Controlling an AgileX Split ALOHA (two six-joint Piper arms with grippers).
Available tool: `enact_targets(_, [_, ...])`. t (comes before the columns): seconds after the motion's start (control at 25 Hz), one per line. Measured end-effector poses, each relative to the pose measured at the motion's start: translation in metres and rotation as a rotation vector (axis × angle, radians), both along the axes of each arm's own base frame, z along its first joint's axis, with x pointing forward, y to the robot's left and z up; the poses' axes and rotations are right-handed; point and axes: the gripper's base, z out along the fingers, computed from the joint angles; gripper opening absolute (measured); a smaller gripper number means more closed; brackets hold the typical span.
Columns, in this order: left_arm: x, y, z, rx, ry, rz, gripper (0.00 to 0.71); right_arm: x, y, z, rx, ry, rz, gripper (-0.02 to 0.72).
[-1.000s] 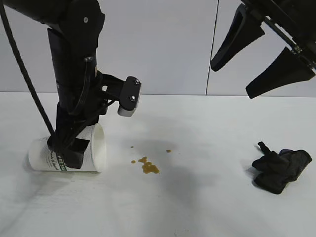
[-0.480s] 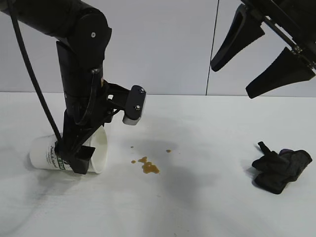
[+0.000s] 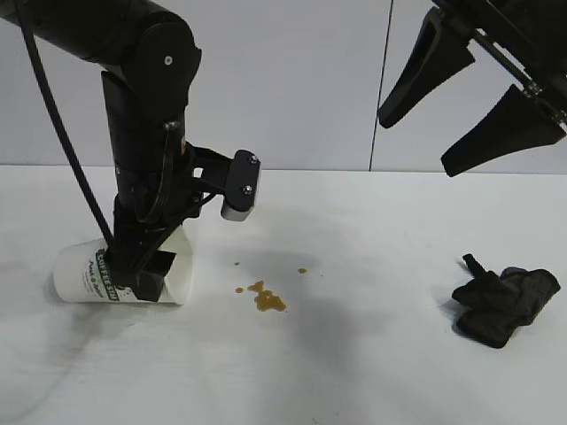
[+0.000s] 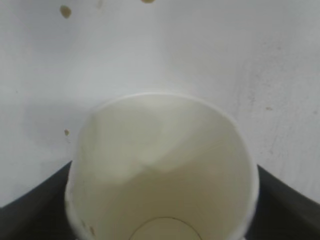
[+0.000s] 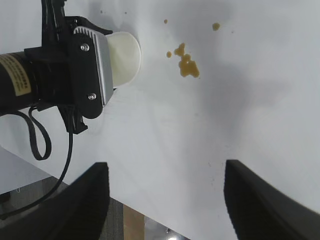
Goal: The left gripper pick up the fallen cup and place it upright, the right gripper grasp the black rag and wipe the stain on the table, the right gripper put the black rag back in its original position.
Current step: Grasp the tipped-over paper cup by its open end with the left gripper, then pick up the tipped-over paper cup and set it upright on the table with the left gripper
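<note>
Black left claw (image 3: pixel 142 276) down over the fallen white paper cup (image 3: pixel 89 274) at the white table's (image 3: pixel 354 372) left, fingers straddling its sides, grip not yet certain. Brown coffee drops (image 3: pixel 266 298) just right of it. Right claw (image 3: pixel 461 111) high, fingers spread, above the crumpled black rag (image 3: pixel 503 304) at far right.

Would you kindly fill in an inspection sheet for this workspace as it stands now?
Surface: white table, brown coffee stain near the middle.
Job's things: white paper cup with green logo lies on its side, mouth toward the stain; black rag crumpled at the exterior view's right.
Clutter: nothing seen.
Grippers: left gripper is down at the cup, fingers either side; right gripper is raised above the rag, open.
Cables: black cable along the left arm.
Surroundings: pale wall panels.
</note>
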Motion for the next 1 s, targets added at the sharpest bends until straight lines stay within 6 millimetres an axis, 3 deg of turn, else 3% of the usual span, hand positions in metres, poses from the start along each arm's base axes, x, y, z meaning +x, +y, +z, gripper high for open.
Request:
enact_targets(0.24, [0.000, 0.000, 0.002, -0.003, -0.003, 0.021, 0.507, 0.000, 0.000, 0.000, 0.000, 0.000, 0.000, 0.452])
enact_targets(0.36, [0.001, -0.001, 0.014, -0.040, -0.046, 0.032, 0.507, 0.000, 0.000, 0.000, 0.000, 0.000, 0.000, 0.452])
enact_targets(0.56, [0.002, 0.000, 0.067, -0.191, -0.206, 0.070, 0.507, 0.000, 0.000, 0.000, 0.000, 0.000, 0.000, 0.452])
enact_targets(0.76, [0.006, 0.021, 0.118, -0.427, -0.299, 0.249, 0.507, 0.000, 0.000, 0.000, 0.000, 0.000, 0.000, 0.452])
enact_targets(0.88, [0.009, 0.034, 0.137, -0.561, -0.310, 0.358, 0.507, 0.000, 0.000, 0.000, 0.000, 0.000, 0.000, 0.452])
enact_targets(1.0, [0.011, 0.044, 0.143, -0.646, -0.290, 0.446, 0.507, 0.000, 0.000, 0.000, 0.000, 0.000, 0.000, 0.452])
